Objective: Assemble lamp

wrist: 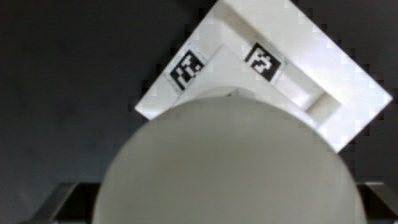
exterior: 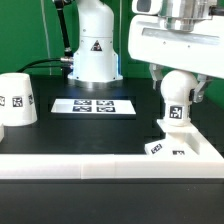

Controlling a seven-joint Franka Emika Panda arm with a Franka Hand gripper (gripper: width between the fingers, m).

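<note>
Gripper [exterior: 179, 84] points straight down, clasping bulb [exterior: 177, 104] above square base [exterior: 196, 150].

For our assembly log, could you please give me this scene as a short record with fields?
bulb: upright, in the gripper, over the base
gripper: shut on bulb
base: lies flat, exterior view's right; contact with bulb unclear
shade: stands alone, exterior view's left
marker board: flat, between shade and base
</note>
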